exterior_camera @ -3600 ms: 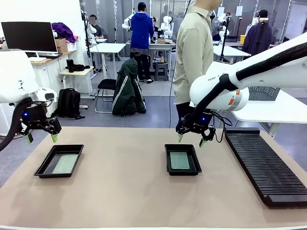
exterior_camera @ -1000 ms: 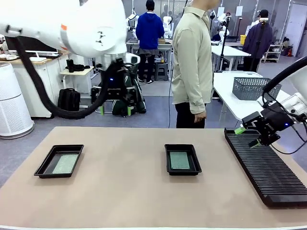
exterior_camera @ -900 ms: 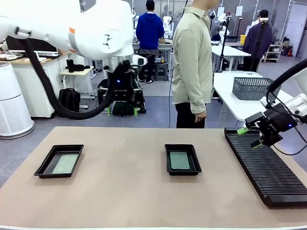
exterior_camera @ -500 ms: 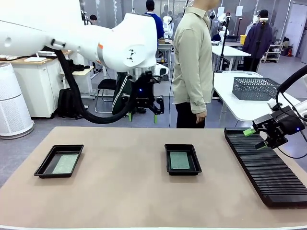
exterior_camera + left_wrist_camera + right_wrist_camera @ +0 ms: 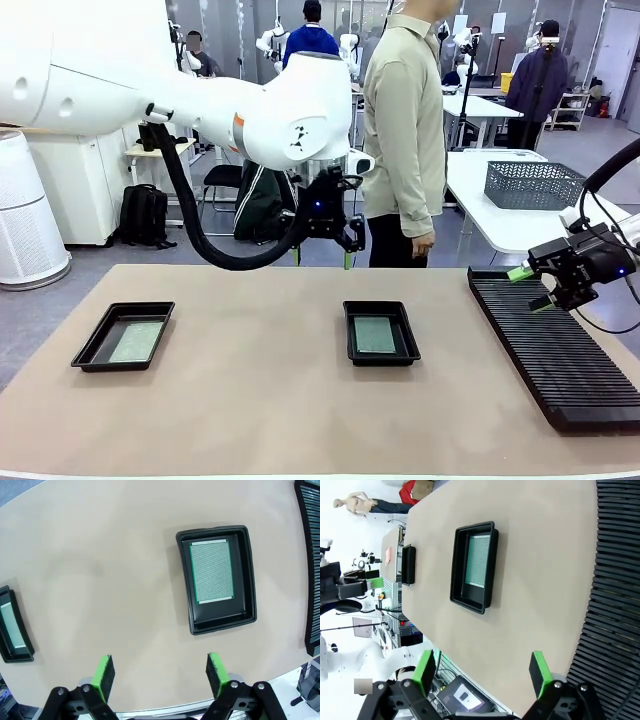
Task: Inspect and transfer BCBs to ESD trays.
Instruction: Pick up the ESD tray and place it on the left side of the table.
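Observation:
Two black ESD trays lie on the tan table, one at the left point(image 5: 124, 336) and one in the middle point(image 5: 380, 333), each with a green BCB flat on its floor point(image 5: 136, 341) point(image 5: 375, 334). From the left wrist view the middle tray point(image 5: 218, 578) and its BCB point(image 5: 211, 570) lie ahead, and the left tray's corner point(image 5: 14, 628) shows at the edge. My left gripper point(image 5: 322, 258) hangs open and empty above the table's near part, short of the middle tray. Over the ribbed rack at the right, my right gripper point(image 5: 531, 288) is open and empty. The right wrist view has the middle tray point(image 5: 472, 566) ahead.
A long ribbed black rack point(image 5: 552, 343) runs along the table's right side. A person in a beige shirt point(image 5: 405, 120) stands at the far edge, behind my left gripper. A grey mesh basket point(image 5: 532, 184) sits on a white side table.
My left arm has swung from the far left across to the middle, above the table's near part. My right gripper has drifted from the middle tray to above the rack. Trays and boards have not moved.

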Available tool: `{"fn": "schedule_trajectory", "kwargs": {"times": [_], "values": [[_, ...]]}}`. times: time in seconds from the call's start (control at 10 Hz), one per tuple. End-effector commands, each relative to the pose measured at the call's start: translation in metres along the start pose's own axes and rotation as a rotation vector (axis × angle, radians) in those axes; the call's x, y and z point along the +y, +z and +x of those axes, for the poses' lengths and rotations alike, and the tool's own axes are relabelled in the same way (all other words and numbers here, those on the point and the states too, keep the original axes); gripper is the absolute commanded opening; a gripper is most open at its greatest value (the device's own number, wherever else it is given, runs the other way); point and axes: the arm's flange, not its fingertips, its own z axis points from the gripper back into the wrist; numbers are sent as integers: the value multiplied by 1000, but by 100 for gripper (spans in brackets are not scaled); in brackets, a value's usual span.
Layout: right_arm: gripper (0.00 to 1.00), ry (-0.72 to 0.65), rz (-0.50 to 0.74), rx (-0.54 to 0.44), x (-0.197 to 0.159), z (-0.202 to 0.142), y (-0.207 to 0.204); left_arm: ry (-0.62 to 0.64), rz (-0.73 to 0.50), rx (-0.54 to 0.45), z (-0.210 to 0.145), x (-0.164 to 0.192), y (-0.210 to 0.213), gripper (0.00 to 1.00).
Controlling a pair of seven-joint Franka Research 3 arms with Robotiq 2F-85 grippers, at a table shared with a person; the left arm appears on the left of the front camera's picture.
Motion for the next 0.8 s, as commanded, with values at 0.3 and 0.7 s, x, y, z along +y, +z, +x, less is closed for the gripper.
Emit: {"fn": "schedule_trajectory", "kwargs": {"times": [0.3, 0.7], "values": [[100, 5, -23, 4, 1, 0, 2, 53, 23, 24, 15, -28, -46, 98], [100, 5, -23, 4, 1, 0, 2, 62, 8, -2, 22, -39, -81, 98]]}}
